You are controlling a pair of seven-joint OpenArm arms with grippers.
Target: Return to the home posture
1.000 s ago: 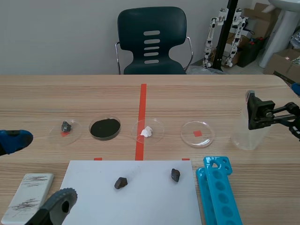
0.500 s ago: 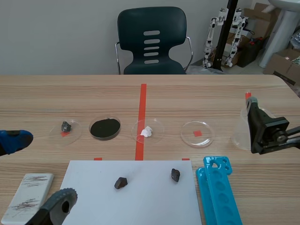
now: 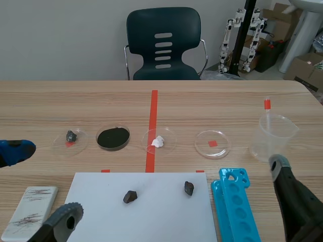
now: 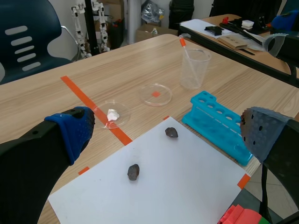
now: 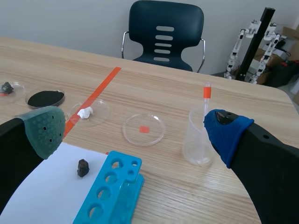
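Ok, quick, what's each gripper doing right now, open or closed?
Left gripper: open, holding nothing.
Right gripper: open, holding nothing.

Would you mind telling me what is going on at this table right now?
Nothing is being handled. Both arms are raised at the near edge, the left tool and right tool open and empty. On the table lie a white sheet with two stones, a blue rack, a row of dishes, and a beaker with a pipette in it.
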